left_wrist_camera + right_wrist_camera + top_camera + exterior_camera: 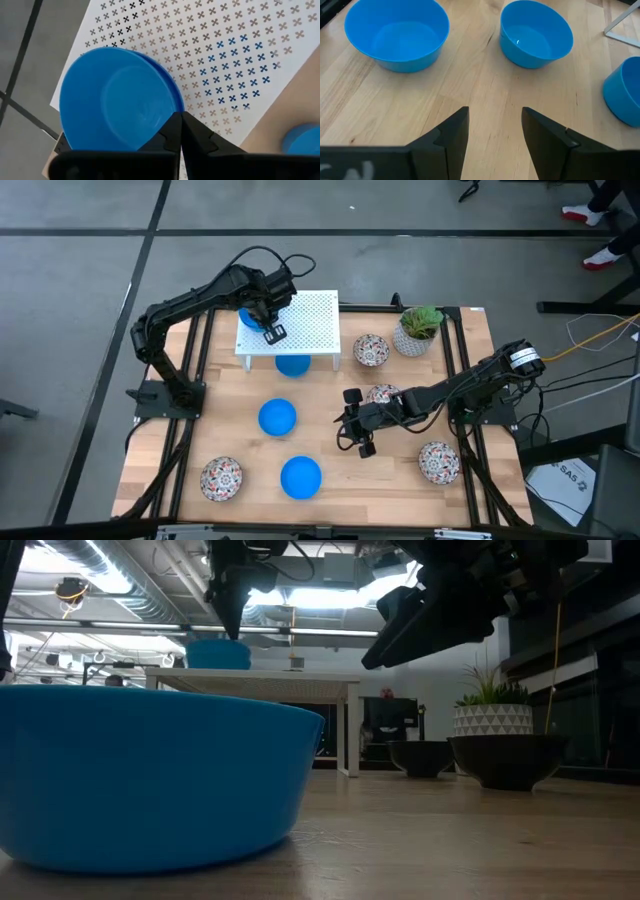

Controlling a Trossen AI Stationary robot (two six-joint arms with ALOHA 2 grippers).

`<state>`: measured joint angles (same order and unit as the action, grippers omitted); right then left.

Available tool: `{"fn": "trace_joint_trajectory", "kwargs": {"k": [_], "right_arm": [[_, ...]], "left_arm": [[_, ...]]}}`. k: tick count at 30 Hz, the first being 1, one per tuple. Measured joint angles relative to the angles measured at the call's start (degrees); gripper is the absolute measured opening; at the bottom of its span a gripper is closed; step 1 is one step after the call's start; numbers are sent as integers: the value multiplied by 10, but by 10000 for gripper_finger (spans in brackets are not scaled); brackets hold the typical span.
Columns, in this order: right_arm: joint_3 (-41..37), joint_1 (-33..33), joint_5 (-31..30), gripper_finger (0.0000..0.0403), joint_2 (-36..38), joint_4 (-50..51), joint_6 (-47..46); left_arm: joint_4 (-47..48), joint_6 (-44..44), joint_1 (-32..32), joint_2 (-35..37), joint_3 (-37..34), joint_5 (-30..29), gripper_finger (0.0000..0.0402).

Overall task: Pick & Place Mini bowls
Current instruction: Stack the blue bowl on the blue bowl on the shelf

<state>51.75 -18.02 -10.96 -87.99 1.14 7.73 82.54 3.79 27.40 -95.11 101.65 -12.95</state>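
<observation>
- The left gripper [272, 330] is hovering over the left end of the white perforated stand [310, 320], which is standing near the desk's [400, 470] far edge. Its claw is clenched, the fingers [167, 131] meeting with nothing between them, just beside the rim of a blue bowl.
- That blue bowl on the stand [117, 100] is sitting at the stand's far-left corner; in the left wrist view a second blue rim seems to be showing beneath it, so it may be two bowls nested.
- A blue bowl under the stand [292, 364] is peeking out below its near edge.
- A middle blue bowl [277, 417] is resting left of the desk's centre, and a front blue bowl [300, 477] is sitting close to the near edge.
- The right gripper [353, 422] is hanging over the middle of the desk, claw released and empty, fingers [451, 131] spread above bare wood.
- Four floral bowls are lying apart: one [372, 349] beside the stand's right end, one [383, 394] partly under the right arm, one [438, 461] toward the near-right corner, one [221, 478] toward the near-left corner.
- A potted plant [417, 330] is standing at the far edge.
</observation>
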Motion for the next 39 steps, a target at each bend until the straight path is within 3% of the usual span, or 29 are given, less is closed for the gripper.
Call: {"fn": "trace_joint_trajectory", "kwargs": {"k": [39], "right_arm": [[0,0,0,182,0,0,-2]], "left_arm": [[0,30,0,-1,0,4,2]]}}
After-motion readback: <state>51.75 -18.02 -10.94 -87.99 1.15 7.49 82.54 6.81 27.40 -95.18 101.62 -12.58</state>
